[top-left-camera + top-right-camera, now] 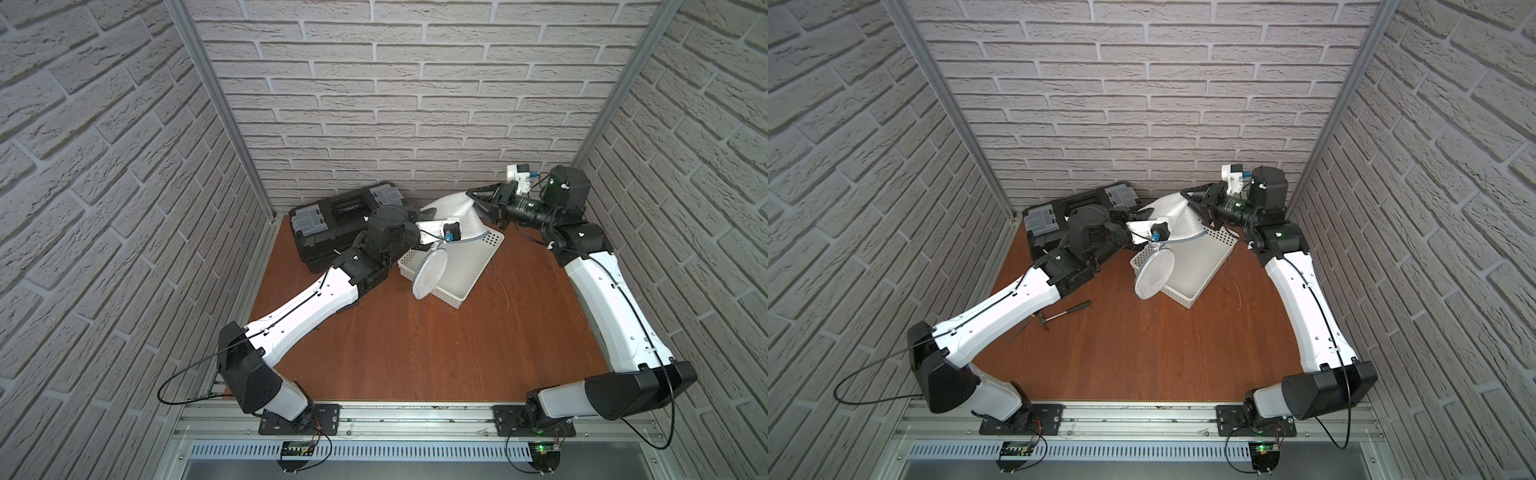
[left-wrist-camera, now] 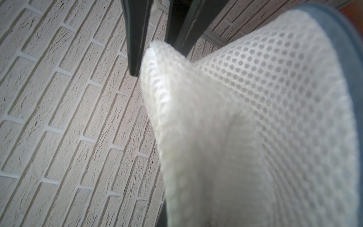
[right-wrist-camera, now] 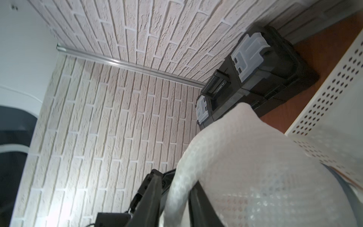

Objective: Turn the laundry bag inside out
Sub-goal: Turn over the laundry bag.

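**Brick cell, bag strung between both arms**

Brick walls all round, brown worktop (image 1: 395, 345) below. In the upper middle of the frame the bag (image 1: 453, 212) hangs off the surface, above the upper end of the basket (image 1: 465, 262).

Left end effector (image 1: 422, 215) is clamped tight on the bag's left-of-frame edge, mostly hidden behind its own wrist camera. Right end effector (image 1: 478, 203) sits at the opposite, upper-right peak of the mesh. In the left wrist view its fingers (image 2: 135, 39) stand apart with the folded corner lying between them, so I read that as no firm pinch.

So the long axis runs across the frame, from left end effector to right. The grey-trimmed mouth (image 1: 471, 237) faces down-frame toward the basket. The round flap (image 1: 430, 274) dangles over the basket's left-of-frame edge.

Here's the line that matters: the bag lies right-of-frame from the holding end effector, and the right one is nearer the closed peak. My call is that the right one is free to drive that peak down through the mouth. Toolbox (image 1: 345, 220) sits left of the bag, behind the left arm.
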Tool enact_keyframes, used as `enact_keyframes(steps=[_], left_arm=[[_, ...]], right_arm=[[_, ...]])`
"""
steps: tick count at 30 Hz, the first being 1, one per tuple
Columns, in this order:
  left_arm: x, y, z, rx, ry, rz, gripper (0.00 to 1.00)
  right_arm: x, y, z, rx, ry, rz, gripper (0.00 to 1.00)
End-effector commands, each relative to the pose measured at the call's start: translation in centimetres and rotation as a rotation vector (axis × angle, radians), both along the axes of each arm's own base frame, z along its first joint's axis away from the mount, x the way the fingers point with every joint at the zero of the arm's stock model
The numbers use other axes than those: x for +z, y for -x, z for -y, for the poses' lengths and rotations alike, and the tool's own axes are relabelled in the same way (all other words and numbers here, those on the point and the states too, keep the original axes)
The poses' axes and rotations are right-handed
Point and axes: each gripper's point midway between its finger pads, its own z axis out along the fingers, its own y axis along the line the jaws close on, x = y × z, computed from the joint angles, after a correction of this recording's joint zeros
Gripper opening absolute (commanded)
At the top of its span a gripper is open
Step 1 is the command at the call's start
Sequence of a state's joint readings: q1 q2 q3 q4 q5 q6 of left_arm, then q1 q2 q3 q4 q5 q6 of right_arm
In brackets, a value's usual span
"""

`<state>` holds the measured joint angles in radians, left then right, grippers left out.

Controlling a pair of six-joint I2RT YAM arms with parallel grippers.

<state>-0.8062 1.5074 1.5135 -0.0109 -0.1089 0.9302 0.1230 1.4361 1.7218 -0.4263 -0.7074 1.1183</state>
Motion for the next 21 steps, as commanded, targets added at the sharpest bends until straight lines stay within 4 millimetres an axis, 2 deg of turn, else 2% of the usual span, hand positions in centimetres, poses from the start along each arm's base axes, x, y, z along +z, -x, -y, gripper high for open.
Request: enact_keyframes(steps=[1, 5, 7, 10, 12, 16, 21], left_arm=[[0.2, 1.0, -1.6, 0.036, 0.052, -0.145, 0.0], [1.4, 0.9, -3.9, 0.153, 0.123, -0.211, 0.0], [1.8, 0.9, -4.9, 0.199, 0.159, -0.224, 0.0], [2.0, 0.9, -6.4, 0.273, 0.182, -0.27, 0.0], [1.3, 1.0, -7.1, 0.318, 0.149, -0.32, 0.0], [-0.9, 1.0, -9.6, 0.479, 0.051, -0.423, 0.0], [-2.9, 2.1, -11.8, 0.613, -0.005, -0.523, 0.0]], right_arm=[[2.3, 1.7, 1.0, -0.016, 0.172, 0.14, 0.53], [1.9, 3.0, 3.1, -0.073, 0.367, 0.201, 0.67], [1.7, 3.5, 3.9, -0.099, 0.447, 0.246, 0.7], [1.1, 4.3, 4.7, -0.112, 0.547, 0.322, 0.73], [0.5, 4.6, 4.6, -0.095, 0.588, 0.359, 0.73], [-1.4, 6.2, 1.9, 0.051, 0.647, 0.49, 0.73], [-5.6, 9.0, -2.6, 0.207, 0.762, 0.734, 0.73]])
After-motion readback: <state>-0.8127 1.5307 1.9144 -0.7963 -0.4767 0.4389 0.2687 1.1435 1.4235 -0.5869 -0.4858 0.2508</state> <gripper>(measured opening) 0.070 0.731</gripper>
